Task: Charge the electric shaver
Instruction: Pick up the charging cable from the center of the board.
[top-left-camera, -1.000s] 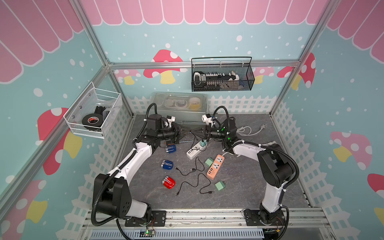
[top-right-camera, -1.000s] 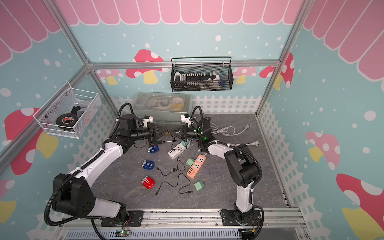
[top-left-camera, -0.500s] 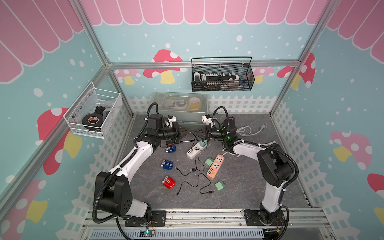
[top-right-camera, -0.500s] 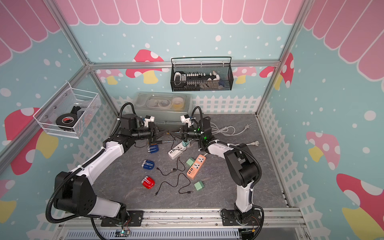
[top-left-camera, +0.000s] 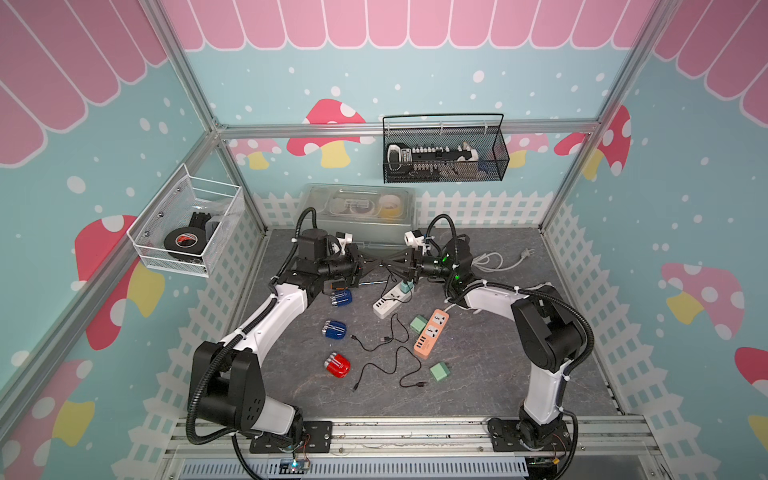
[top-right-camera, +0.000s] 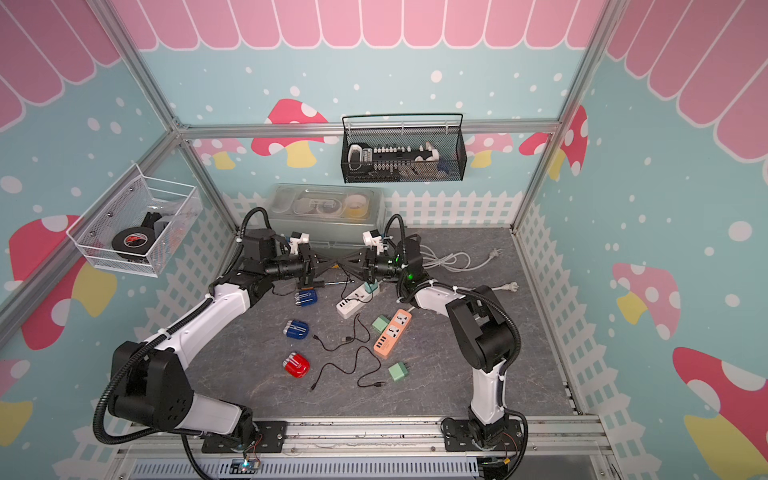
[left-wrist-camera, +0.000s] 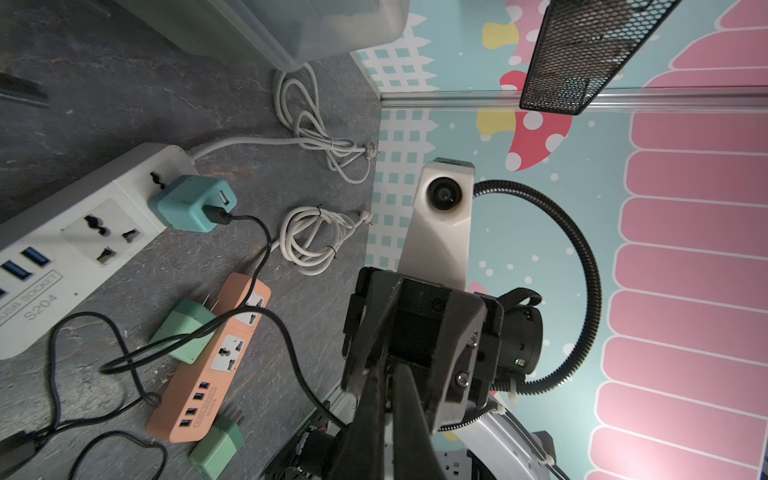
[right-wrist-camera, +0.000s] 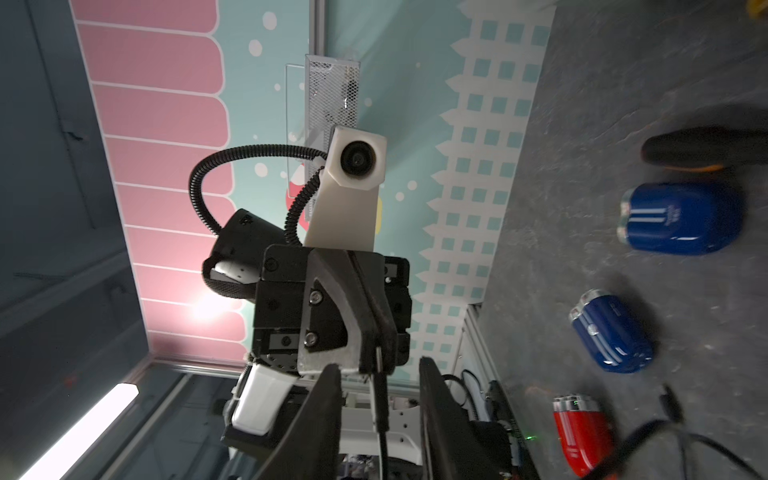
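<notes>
Left hand (right-wrist-camera: 374, 361) now clamped on the black cable (right-wrist-camera: 382, 424) end, right hand (top-left-camera: 394, 266) fingers newly parted, letting go

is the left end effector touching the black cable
Touching. The right wrist view shows the left end effector shut on the end of the black cable, which runs out from its closed tips.

The white plastic power strip (left-wrist-camera: 62, 257) reads "USB SOCKET S204". The peach-orange plastic power strip (left-wrist-camera: 208, 365) bears a small label, possibly similar but too blurred to read.
</notes>
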